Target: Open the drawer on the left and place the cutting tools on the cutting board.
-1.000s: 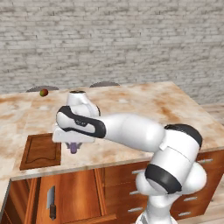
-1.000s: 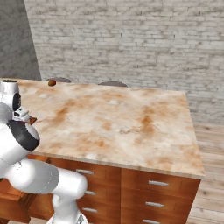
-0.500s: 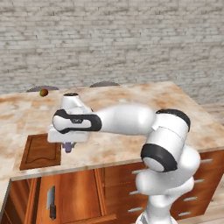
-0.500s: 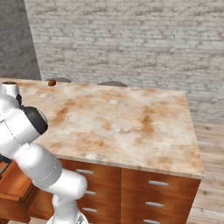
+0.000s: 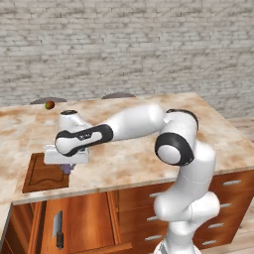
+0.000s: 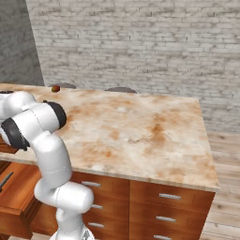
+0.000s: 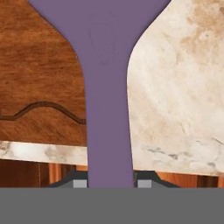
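The robot's end effector (image 5: 68, 167) hangs at the right edge of the cutting board (image 5: 42, 174), clenched on the stem of the purple peeler (image 7: 107, 83), whose broad head points toward the back of the table. In the hand view the peeler's stem runs up from between the two fingertips, with the board's dark wood and its grooved border on one side of the stem and the marbled table (image 7: 179, 96) on the other, so the tool straddles the board's edge rather than sitting squarely over it.

That is where the trouble could start. Judged from this pose, a release here may drop the peeler half on the board and half on the table, or let it tip off the board altogether. It is held by a thin stem with the heavy head out toward the back, so it could also swing or slip in the grip if the arm jerks.

Below the board, the drawer (image 5: 79, 223) stands open with the knife (image 5: 58, 229) lying inside, blade toward the board, handle away. That second tool has not yet been fetched; it lies flat, a hard grasp. A small red-green fruit (image 5: 49, 104) sits well beyond the board, clear of the work.
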